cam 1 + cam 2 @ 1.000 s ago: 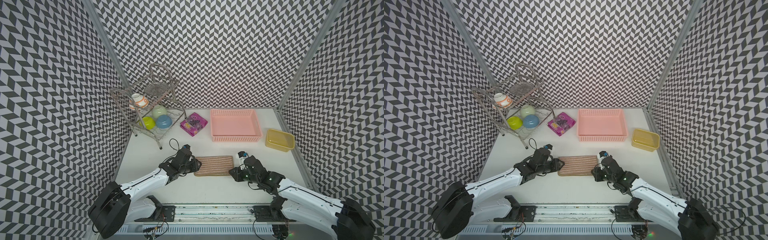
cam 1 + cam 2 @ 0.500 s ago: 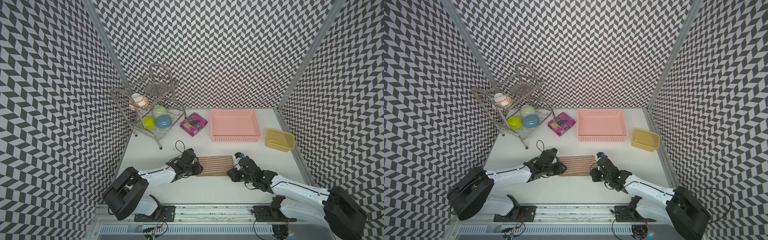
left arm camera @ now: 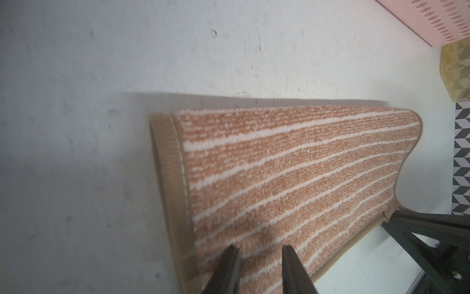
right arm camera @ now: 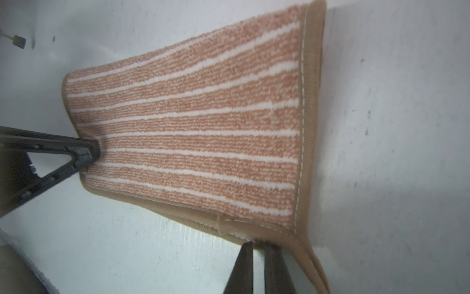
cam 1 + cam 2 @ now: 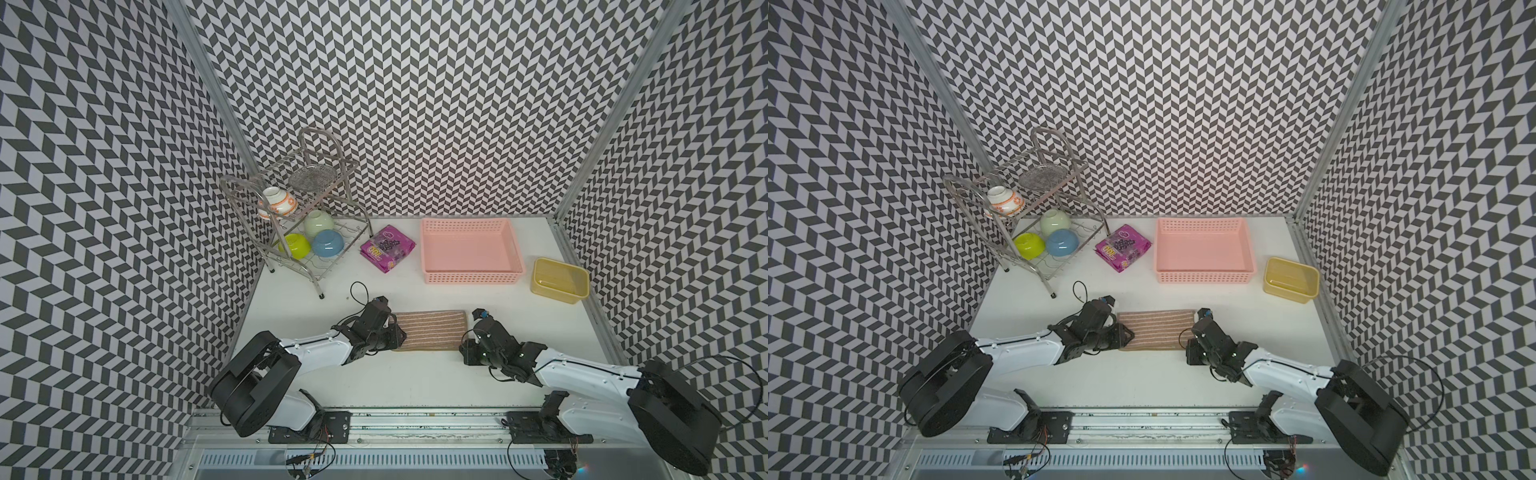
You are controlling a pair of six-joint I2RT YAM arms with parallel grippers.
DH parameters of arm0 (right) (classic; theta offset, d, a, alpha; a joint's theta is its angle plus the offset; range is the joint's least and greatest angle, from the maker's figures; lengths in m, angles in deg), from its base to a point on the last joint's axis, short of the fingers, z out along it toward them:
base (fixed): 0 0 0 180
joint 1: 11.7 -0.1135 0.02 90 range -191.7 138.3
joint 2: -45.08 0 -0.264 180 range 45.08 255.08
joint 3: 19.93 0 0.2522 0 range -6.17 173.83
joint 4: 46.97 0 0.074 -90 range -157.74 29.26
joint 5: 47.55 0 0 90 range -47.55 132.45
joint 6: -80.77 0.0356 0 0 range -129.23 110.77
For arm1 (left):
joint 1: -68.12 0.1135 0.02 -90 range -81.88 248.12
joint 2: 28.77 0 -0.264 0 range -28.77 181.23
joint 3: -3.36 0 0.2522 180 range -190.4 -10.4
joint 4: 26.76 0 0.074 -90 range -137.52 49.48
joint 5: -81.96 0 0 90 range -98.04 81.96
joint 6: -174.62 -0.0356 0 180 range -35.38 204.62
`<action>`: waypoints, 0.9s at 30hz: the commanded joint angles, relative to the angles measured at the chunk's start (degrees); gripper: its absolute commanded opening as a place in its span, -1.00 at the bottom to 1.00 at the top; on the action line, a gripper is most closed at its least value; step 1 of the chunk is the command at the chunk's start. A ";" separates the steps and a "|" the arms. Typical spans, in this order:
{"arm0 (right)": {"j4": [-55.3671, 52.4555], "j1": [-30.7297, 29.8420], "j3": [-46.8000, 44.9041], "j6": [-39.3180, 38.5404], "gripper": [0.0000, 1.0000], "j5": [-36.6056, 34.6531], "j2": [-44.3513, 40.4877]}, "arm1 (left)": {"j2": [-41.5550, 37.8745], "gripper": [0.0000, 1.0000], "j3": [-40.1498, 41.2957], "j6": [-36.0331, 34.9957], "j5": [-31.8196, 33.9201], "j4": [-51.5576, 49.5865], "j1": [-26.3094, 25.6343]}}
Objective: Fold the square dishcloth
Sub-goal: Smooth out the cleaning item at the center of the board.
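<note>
The square dishcloth, tan with pale stripes, lies doubled over as a flat rectangle on the white table in both top views. My left gripper is at its left end. That gripper is open, both tips resting on top of the striped face. My right gripper sits at the near right corner. Its jaws are almost together on the brown edging, beside the corner loop.
A wire dish rack with bowls stands at the back left. Beside it lie a purple packet, a pink basket and a yellow tub at the right. The patterned walls close in on three sides.
Both grippers have dropped and closed in on the cloth's ends. The left one now rests on the left end. The right jaws have narrowed at the near right corner.
</note>
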 commanded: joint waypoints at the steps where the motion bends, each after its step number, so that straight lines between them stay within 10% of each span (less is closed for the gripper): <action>1: 1.12 0.33 0.10 -0.91 -0.75 -0.85 0.31 | 2.51 -0.37 1.15 -1.41 1.77 -1.65 0.66; 11: -1.17 -1.17 4.14 -4.76 -0.67 0.96 -10.03 | 3.26 -0.38 1.43 -0.75 0.67 -0.38 0.59; 27: 3.08 -1.10 3.09 -1.23 -0.65 0.16 3.88 | 3.59 -0.39 2.18 -0.53 1.11 0.35 0.57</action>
